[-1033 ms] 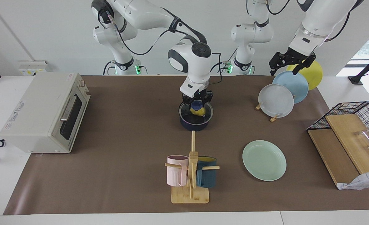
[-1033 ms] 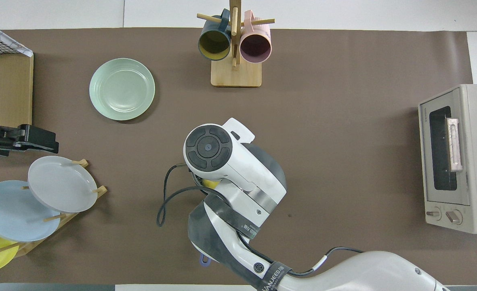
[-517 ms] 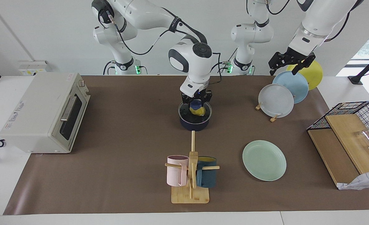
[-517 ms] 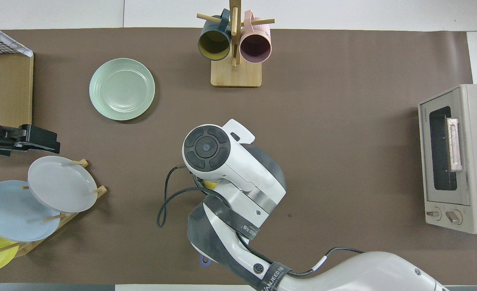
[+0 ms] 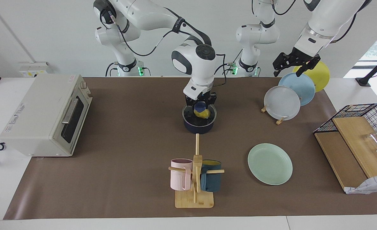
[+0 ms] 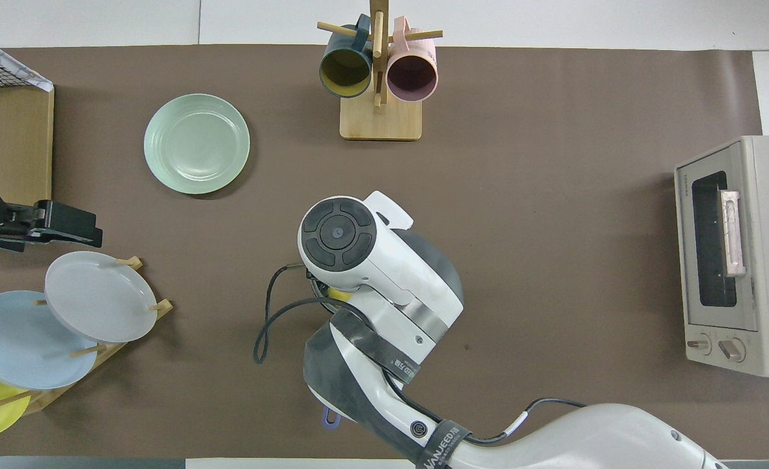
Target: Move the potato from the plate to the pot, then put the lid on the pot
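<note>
brown mat (image 5: 127, 143) spans my table; mint plate (image 5: 270, 163) lies bare toward the left arm's end. pot (image 5: 199, 124) sits mid-table with potato (image 5: 202, 113) inside under the lid (image 5: 199, 115). right gripper (image 5: 200, 104) is directly above the knob, seemingly clamped on it. left gripper (image 5: 293, 64) waits, jaws apart, over the racked plates.

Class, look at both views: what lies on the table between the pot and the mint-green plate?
Nothing: in both views only bare brown mat separates the pot from the plate.
</note>
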`<control>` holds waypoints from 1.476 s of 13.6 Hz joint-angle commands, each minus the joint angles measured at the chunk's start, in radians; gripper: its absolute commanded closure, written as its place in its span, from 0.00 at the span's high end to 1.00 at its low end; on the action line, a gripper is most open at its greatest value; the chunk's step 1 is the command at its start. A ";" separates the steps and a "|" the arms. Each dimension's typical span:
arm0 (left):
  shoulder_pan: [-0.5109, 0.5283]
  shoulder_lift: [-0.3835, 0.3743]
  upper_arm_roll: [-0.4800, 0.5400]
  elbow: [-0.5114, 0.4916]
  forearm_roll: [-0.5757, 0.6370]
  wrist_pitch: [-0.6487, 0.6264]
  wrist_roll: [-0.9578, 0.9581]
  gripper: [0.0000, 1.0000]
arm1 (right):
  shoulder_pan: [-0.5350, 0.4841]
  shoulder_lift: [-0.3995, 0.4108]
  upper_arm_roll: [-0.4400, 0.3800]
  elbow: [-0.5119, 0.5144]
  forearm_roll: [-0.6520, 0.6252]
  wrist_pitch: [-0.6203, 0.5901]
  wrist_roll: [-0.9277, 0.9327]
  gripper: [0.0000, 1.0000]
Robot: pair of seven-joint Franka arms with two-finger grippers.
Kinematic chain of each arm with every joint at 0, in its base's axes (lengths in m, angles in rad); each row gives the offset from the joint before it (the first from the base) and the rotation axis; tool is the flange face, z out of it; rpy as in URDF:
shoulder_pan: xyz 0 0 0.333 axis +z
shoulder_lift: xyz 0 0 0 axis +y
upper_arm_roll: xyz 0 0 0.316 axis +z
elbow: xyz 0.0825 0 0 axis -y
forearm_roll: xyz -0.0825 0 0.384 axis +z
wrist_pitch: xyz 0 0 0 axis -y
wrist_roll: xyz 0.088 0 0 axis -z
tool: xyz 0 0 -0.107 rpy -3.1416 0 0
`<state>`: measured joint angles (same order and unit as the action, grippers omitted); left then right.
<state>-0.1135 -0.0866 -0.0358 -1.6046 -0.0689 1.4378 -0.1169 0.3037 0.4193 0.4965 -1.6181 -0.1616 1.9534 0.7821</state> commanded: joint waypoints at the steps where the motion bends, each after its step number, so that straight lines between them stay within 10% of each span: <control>1: 0.012 0.001 -0.007 0.005 -0.014 -0.001 -0.006 1.00 | -0.032 0.016 0.008 -0.008 0.019 -0.013 -0.003 0.00; 20: 0.012 0.001 -0.015 0.003 0.023 -0.005 0.003 1.00 | -0.044 0.059 0.007 0.086 0.072 -0.097 -0.029 0.00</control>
<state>-0.1134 -0.0866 -0.0385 -1.6046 -0.0631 1.4375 -0.1168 0.2607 0.4380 0.4955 -1.5724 -0.1319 1.8734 0.7694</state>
